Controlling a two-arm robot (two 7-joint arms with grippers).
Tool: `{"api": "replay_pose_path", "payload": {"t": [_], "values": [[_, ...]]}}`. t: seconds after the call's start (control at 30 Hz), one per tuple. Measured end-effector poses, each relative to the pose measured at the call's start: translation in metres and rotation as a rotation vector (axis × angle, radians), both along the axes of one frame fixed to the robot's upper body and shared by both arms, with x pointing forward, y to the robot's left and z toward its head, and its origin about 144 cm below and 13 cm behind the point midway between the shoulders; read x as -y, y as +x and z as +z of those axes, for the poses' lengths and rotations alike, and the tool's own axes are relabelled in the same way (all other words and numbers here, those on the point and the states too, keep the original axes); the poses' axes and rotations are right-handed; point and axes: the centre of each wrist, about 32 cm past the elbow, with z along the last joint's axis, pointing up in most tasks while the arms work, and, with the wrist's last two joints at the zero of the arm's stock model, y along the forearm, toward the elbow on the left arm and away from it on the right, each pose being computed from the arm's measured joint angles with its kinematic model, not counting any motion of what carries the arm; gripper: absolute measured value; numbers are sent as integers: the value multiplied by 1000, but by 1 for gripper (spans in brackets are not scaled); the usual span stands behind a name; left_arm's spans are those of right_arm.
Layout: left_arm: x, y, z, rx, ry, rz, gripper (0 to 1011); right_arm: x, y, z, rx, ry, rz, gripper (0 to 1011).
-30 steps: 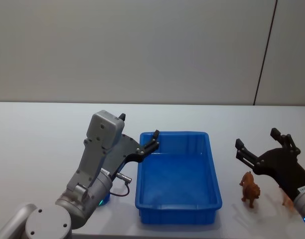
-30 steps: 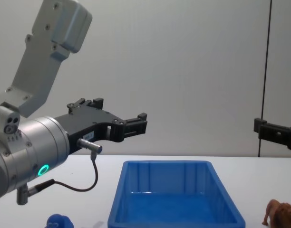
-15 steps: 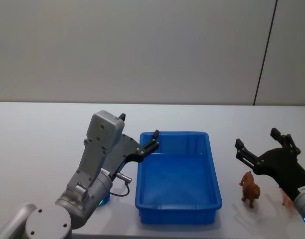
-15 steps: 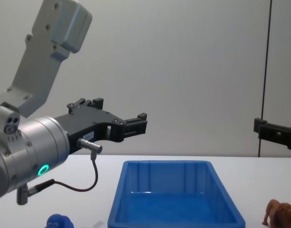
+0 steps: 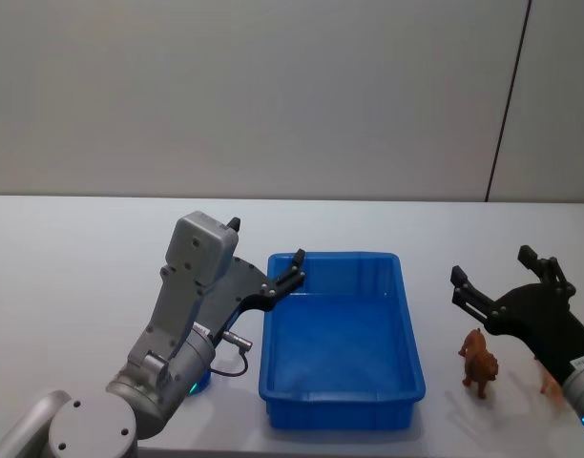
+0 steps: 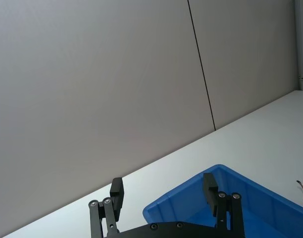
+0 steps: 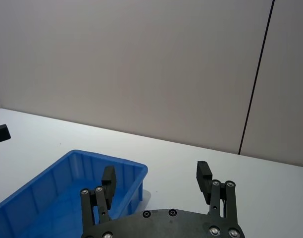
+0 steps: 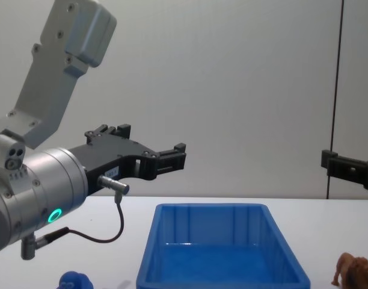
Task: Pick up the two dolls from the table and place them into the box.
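No text, number, brand or sign reads legibly anywhere in my views. I check the walls of the box (image 5: 342, 392) and the bodies of my left gripper (image 5: 266, 239) and right gripper (image 5: 490, 264). I can read no marking on any of them.

Soft, even light is falling from above, keeping the pale tabletop (image 5: 73, 286) bright. The box (image 5: 338, 408) and the lion (image 5: 479, 361) are casting only faint, diffuse shadows. The box's glossy floor is giving off a pale sheen, and a green ring (image 8: 53, 215) is glowing on the left arm (image 8: 27, 186).
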Motion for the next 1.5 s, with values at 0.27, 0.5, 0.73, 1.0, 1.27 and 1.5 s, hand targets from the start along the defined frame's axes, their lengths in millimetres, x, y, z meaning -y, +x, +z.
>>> {"api": "replay_pose_path", "payload": {"t": [0.27, 0.5, 0.73, 1.0, 1.27, 1.5], "values": [[0, 0, 0, 0, 0, 0, 1003, 7, 1, 1, -16, 2, -2, 1001], [0, 0, 0, 0, 0, 0, 1003, 18, 6, 0, -34, -22, -18, 1001], [0, 0, 0, 0, 0, 0, 1003, 28, 10, -1, -49, -55, -34, 1001], [0, 0, 0, 0, 0, 0, 1003, 37, 16, -6, -99, -112, -52, 1000], [0, 0, 0, 0, 0, 0, 1003, 45, 20, -11, -161, -159, -60, 1000], [0, 0, 0, 0, 0, 0, 1003, 53, 22, -14, -216, -187, -70, 1001]]}}
